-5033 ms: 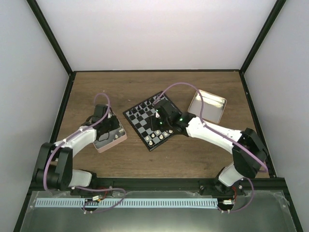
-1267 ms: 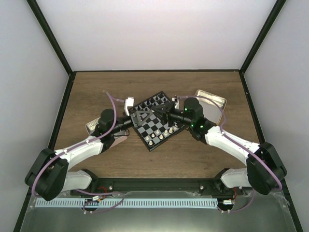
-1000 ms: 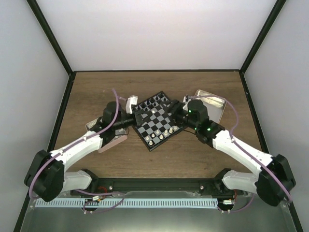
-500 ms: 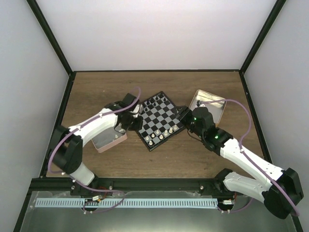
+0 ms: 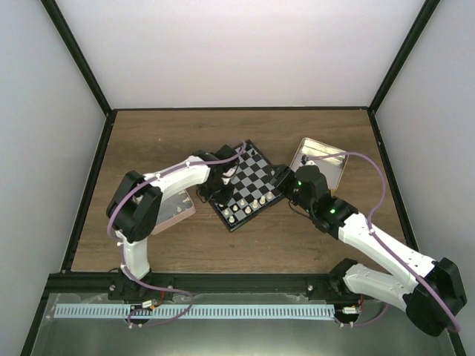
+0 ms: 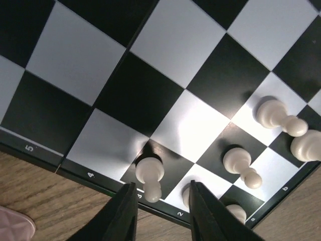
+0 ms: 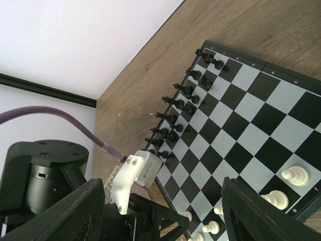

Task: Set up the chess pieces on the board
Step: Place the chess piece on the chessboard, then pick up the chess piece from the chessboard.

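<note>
The board [image 5: 249, 174] sits askew on the counter [image 5: 148, 141], one corner pointing at the arm bases. The left hand [image 5: 215, 196] hangs low over the board's near-left edge. In its wrist view the fingers [image 6: 125, 216] are released and parted, grasping nothing. A pawn [image 6: 149, 173] stands on a dark rim square just beyond one fingertip, and a second pale piece shows half hidden in the gap. The other white pieces [image 6: 241, 163] stand in the rows along the board's near-right edge, and the black pieces [image 7: 183, 108] line the opposite edge in two rows. The right hand [image 5: 283, 180] is off the board, just beside its right corner, fingers spread wide and empty. A pink tin [image 5: 174, 213] lies left of the board, and a gold tin [image 5: 326, 159] lies right of it.
</note>
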`<state>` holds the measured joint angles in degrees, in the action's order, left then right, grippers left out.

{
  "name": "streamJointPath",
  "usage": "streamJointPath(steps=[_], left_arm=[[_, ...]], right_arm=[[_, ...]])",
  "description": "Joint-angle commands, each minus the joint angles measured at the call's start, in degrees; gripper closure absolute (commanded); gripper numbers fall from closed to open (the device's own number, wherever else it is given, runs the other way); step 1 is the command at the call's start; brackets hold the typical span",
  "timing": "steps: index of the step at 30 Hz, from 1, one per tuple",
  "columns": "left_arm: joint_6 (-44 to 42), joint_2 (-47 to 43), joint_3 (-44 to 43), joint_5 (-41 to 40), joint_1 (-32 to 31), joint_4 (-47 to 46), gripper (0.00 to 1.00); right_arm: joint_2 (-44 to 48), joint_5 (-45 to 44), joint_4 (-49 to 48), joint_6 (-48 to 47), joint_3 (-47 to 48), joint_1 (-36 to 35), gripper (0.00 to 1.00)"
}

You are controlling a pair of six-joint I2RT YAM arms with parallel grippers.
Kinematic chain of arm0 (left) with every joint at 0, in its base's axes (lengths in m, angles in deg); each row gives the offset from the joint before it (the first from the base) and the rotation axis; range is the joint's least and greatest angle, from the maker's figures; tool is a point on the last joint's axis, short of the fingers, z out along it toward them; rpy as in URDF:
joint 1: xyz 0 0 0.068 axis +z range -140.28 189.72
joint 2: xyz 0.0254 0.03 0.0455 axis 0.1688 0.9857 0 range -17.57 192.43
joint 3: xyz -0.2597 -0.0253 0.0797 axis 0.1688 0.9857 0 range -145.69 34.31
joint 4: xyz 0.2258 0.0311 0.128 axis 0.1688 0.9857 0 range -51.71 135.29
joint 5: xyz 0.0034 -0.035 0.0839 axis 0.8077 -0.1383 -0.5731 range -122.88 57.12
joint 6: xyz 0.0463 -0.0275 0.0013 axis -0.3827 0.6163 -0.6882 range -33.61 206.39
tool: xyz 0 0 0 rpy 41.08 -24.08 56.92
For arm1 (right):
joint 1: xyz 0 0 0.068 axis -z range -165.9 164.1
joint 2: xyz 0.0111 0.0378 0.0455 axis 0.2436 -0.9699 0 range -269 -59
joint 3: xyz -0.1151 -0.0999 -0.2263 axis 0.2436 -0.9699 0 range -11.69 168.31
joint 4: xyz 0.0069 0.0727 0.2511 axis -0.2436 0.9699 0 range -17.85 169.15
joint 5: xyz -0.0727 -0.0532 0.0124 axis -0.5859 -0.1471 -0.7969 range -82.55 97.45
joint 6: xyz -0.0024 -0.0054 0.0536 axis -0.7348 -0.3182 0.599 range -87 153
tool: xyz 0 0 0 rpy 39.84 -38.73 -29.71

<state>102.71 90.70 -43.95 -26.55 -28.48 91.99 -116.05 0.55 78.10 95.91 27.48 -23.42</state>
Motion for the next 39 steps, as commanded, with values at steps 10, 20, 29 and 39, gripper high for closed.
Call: streamJointPath(steps=[10,20,29,39], left_arm=[[2.19,-1.99,1.51,-0.32,-0.26,-2.34,0.62],[3.1,-2.22,1.57,-1.85,-0.3,-4.96,0.91],[2.5,-2.88,-1.66,-2.01,-0.85,-6.04,0.96],[1.38,7.99,-17.64,-4.3,-5.97,-0.83,0.96]], right_arm=[[0.6,-1.33,0.5,-0.93,-1.08,0.08,0.34],[1.47,-1.97,1.13,-0.85,-1.5,0.09,0.34],[5.43,-6.27,3.99,-1.94,-1.82,0.08,0.35],[11.69,-11.1,8.4,-3.03,-2.61,0.08,0.34]])
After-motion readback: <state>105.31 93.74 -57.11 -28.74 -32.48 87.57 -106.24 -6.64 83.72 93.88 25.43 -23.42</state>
